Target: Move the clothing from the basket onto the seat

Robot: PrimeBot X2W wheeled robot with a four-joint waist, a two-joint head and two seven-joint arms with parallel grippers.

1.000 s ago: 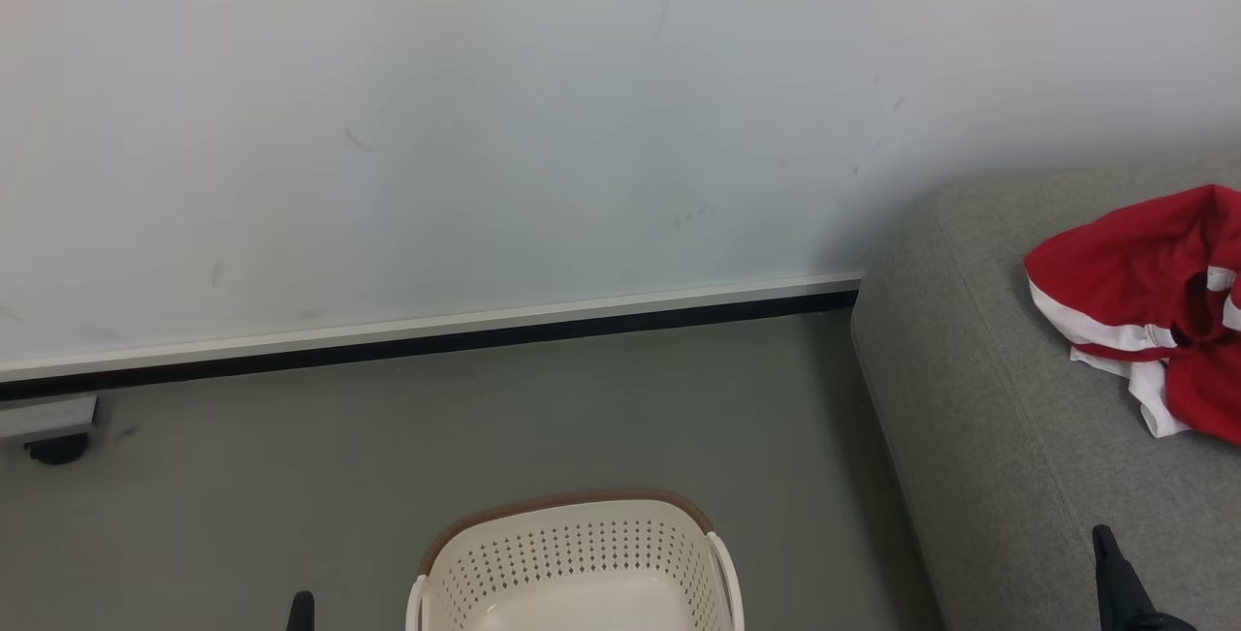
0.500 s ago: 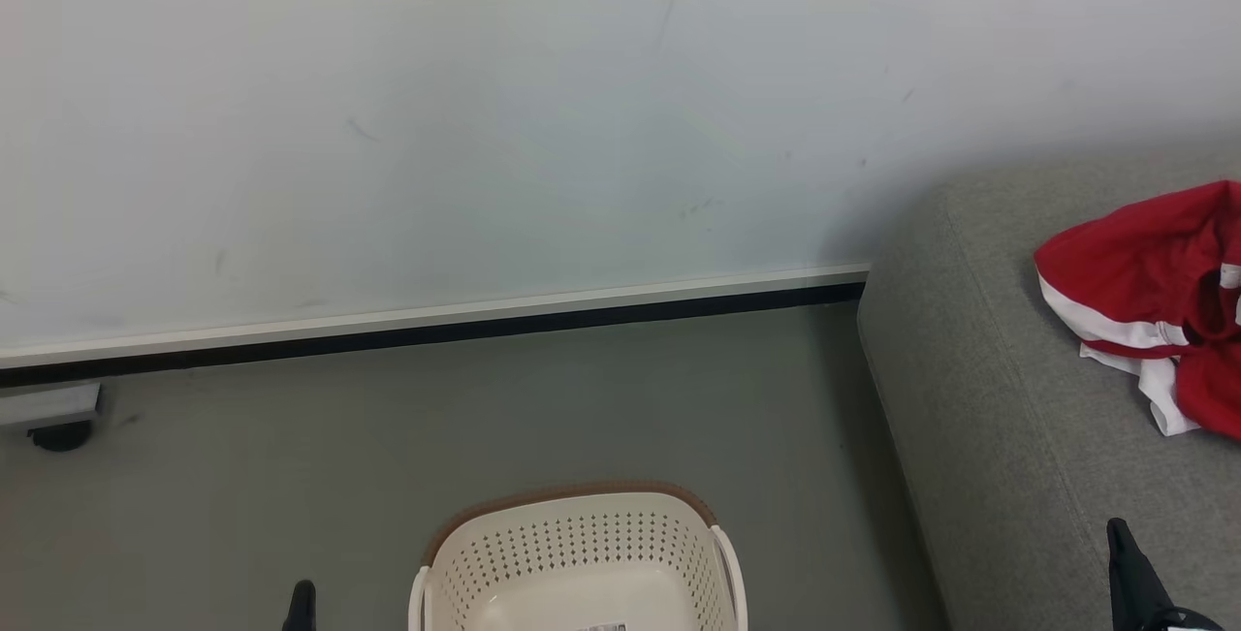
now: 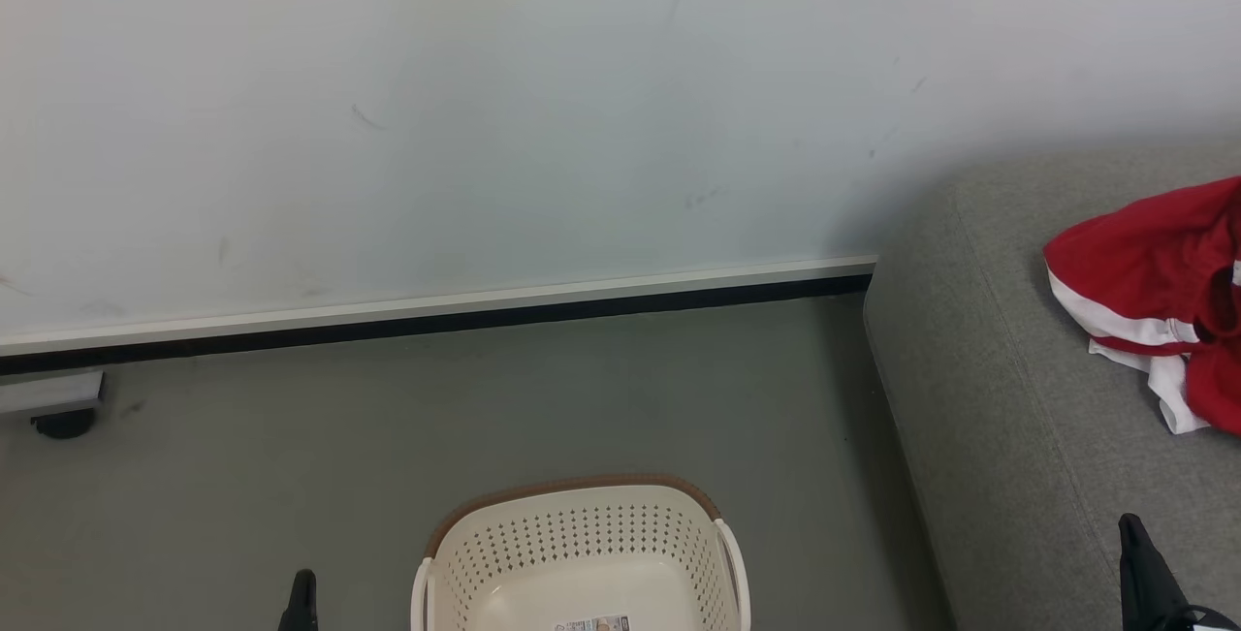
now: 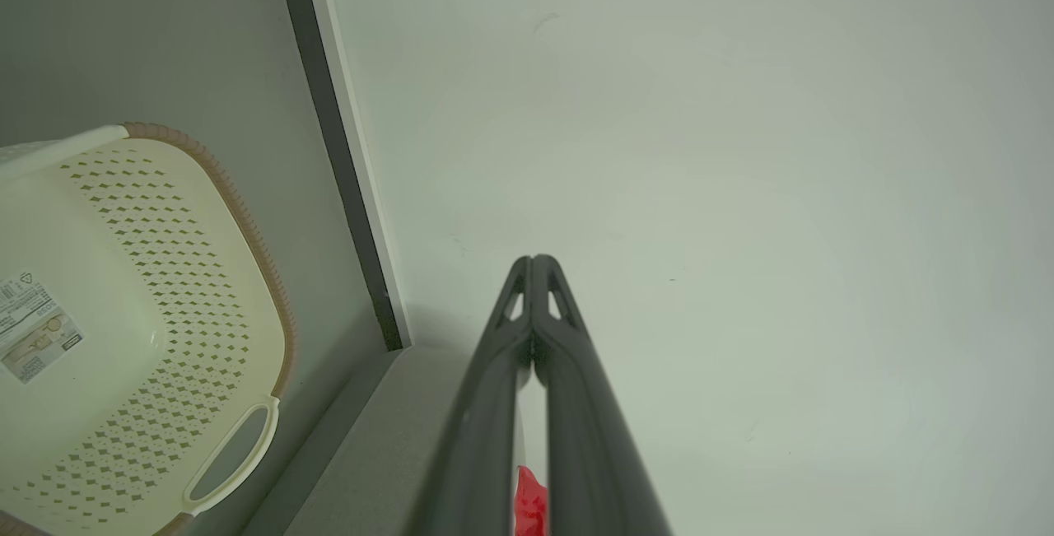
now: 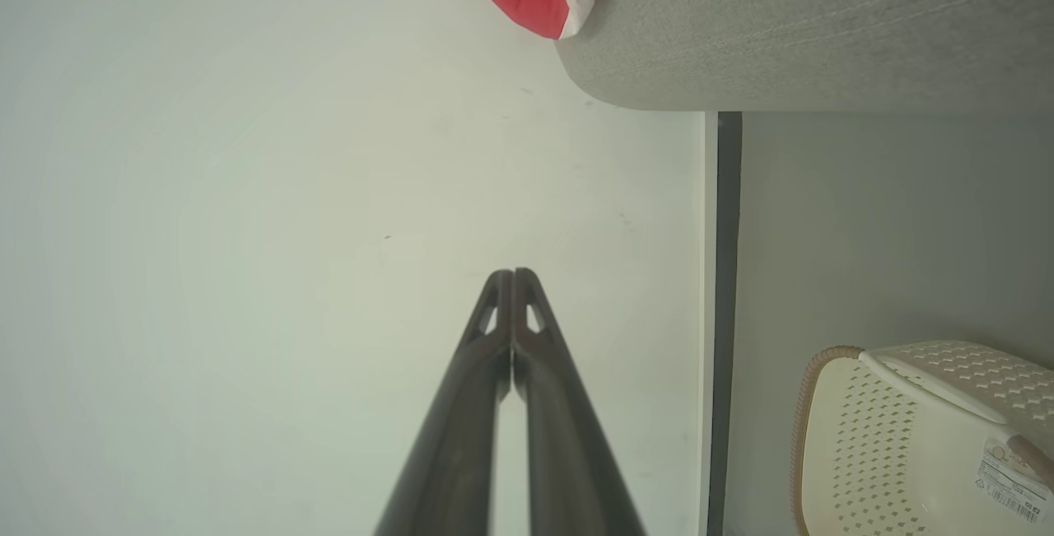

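Floor (image 3: pixel 582 398), grey: one cream basket (image 3: pixel 582 539), upright, near the sofa; one dark wheel (image 3: pixel 60 424) by the wall.
Sofa (image 3: pixel 989 398), grey: red-and-white clothing (image 3: pixel 1144 292), crumpled.

You are getting soft, even, bright light.
Around the right gripper (image 5: pixel 512 272) the wall (image 5: pixel 247 190) is greying toward the corners; behind its tips, near the lens, its fingers (image 5: pixel 453 454) are blurring.

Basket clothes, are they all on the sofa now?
Looks nearly finished. Done: the red clothing lies on the grey sofa, and inside the basket just a label shows. In hand: nothing; left pincer and right pincer are shut, empty. Left: probably nothing.
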